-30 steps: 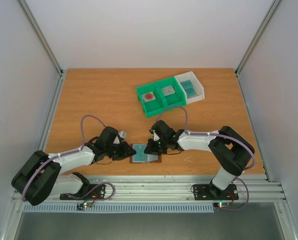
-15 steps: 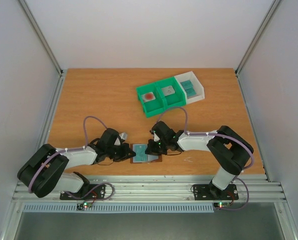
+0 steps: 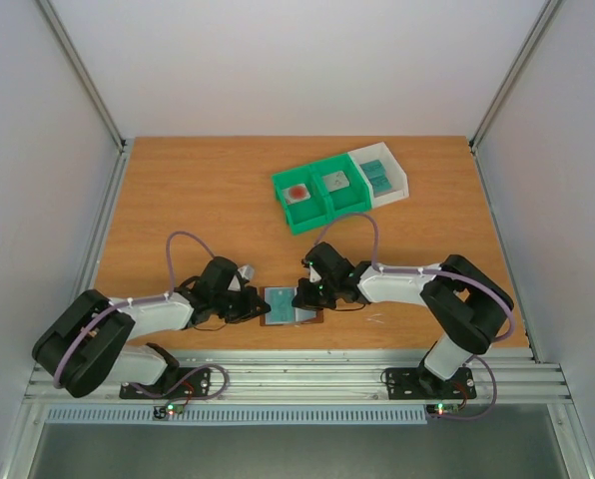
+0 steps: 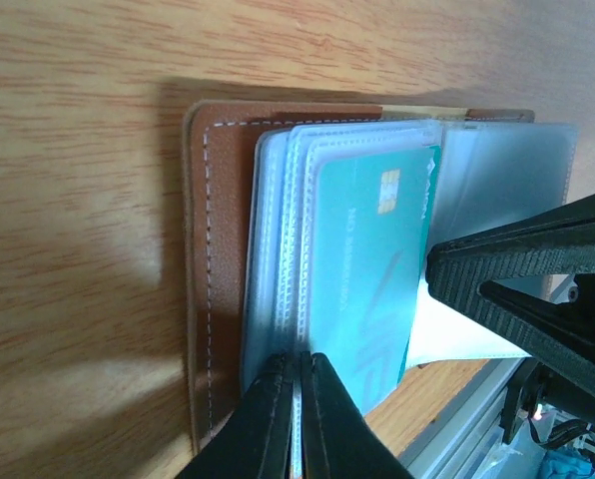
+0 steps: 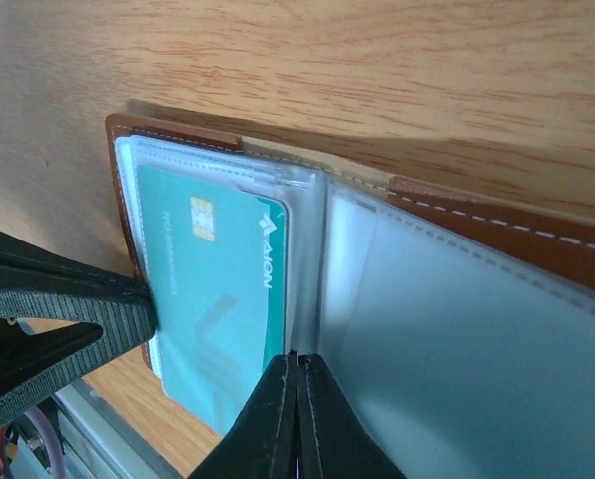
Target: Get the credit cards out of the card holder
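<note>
warm orange wood-grain laminate covers the table, boxed in by plain white walls and aluminium rails. towards the back stand a green plastic bin of two compartments and, joined to its right side, a white bin.

close to the near edge, between the two arms, the card holder lies open and flat. its cover is smooth brown leather with rounded corners and a line of pale stitching along the rim. inside is a fan of clear, faintly frosted plastic sleeves with ribbed, welded edges. the top sleeve on the left half holds a teal credit card, glossy, with a small gold chip and whitish lettering. a whitish flat corner pokes out from under it at the near side. the sleeve on the right half looks grey-blue and holds nothing that can be made out.

the left gripper is clenched on the left edge of the sleeve stack, a thin pale sheet between its black fingers. the right gripper is clamped tight by the centre fold; whether it pinches a sleeve is unclear.
</note>
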Available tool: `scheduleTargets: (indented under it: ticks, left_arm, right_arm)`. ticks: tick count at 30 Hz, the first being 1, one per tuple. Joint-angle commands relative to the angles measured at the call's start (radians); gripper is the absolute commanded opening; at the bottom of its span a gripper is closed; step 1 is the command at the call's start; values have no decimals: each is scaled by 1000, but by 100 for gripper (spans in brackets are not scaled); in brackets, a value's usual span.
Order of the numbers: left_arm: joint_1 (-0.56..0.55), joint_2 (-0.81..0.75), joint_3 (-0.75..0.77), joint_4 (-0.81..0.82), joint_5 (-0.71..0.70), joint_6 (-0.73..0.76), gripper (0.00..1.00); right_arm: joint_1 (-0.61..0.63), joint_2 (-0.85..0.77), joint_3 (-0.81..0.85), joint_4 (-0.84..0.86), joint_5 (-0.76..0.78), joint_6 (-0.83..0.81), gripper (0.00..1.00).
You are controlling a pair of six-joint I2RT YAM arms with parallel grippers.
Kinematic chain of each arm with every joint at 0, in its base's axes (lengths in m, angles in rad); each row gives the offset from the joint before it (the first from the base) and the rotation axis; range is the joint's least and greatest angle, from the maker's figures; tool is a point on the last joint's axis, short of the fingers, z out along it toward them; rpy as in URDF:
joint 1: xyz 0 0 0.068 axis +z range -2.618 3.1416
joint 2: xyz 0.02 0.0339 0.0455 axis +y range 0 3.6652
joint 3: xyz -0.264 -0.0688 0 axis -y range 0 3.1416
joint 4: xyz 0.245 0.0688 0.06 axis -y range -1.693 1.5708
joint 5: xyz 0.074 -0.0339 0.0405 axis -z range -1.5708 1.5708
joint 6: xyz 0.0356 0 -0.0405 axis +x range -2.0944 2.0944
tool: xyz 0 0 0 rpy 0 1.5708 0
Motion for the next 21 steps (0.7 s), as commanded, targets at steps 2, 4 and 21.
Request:
scheduleTargets:
  ticks: [2,4,21]
  left_arm:
    - [-1,-7,-22,-63,-55,18,6]
    - [-1,0,-24,-51,-53,15,5]
    - [-1,25,-35,-43,-73,9,3]
  right_arm:
    - [8,-19,-18,50,-26,4,6]
    - [8,-9,-18,58,-30,12,9]
    - [8,27,-33,89,-33,6,1]
